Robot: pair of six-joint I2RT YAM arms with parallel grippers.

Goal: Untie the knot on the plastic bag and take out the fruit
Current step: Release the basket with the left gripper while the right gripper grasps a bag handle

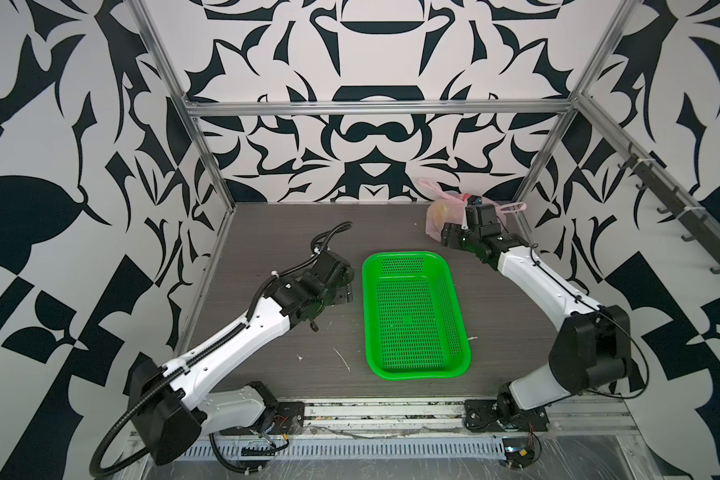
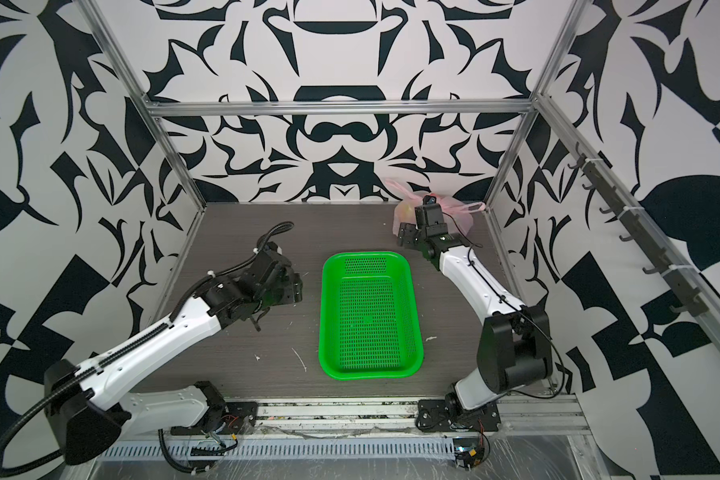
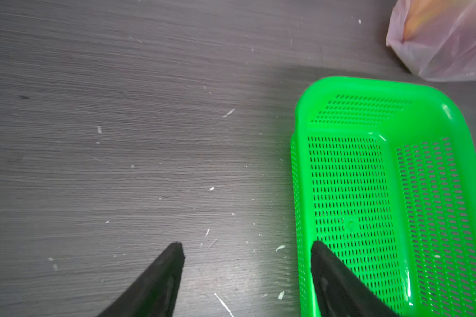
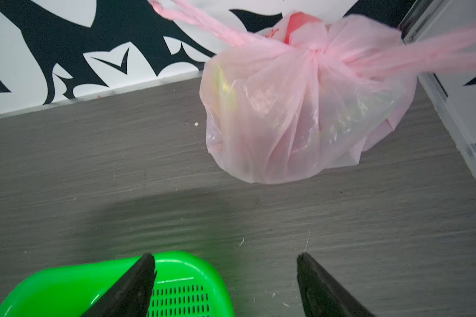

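Fingertips of your right end effector (image 4: 224,256) sit closest to the lens in the right wrist view. They're spread apart with nothing between them, one hanging over a corner of the green basket (image 4: 66,285). Your left end effector (image 3: 246,243) is spread and empty too, parked by the basket's long side, well apart from the bag.

The plastic bag (image 1: 439,216) sits in the upper right of both top views, jammed into the back corner of the counter (image 1: 275,249) near the wall and the metal frame post (image 1: 546,153). The knot (image 4: 315,49) is cinched tight on top, with the handle loops (image 4: 423,52) poking out to either side. The fruit (image 4: 226,85) only shows as yellowish-green and orange smudges through the film.

Stuff I'd watch, just my read:

- That film looks super thin. Pinch the bag wall instead of a loop and you'll probably tear it rather than untie it.
- Nothing is pinning the bag. Tug one loop with the right arm alone and the whole thing likely slides or tips, or the knot just tightens.
- The corner is cramped, so a wide approach could clip the post or the wall.
- Once it opens, round fruit could roll off toward the edge if the bag flops over.

Bring the left arm over first, imo.
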